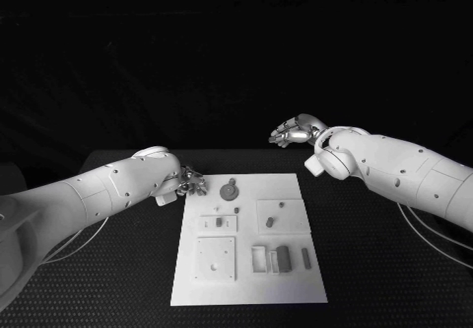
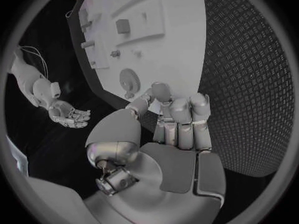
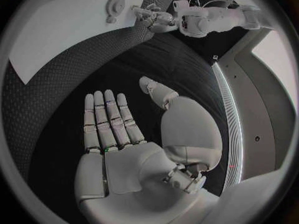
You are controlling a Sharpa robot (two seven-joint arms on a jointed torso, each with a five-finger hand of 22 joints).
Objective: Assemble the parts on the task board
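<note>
The left hand (image 1: 189,183) hovers at the far left corner of the task board (image 1: 247,287). Its fingers (image 2: 179,115) are curled inward, close together, and nothing is seen between them. The right hand (image 1: 294,130) is raised beyond the far right corner of the board, well apart from it. In the right wrist view its fingers (image 3: 106,119) are stretched out straight and its palm is bare, so it holds nothing.

The task board lies in the middle of the black table (image 1: 374,273). A round part with a small stem (image 1: 231,190) lies on the board near the left hand, not touching it. More parts (image 1: 284,258) stand in the recesses at the near end of the board, far from both hands.
</note>
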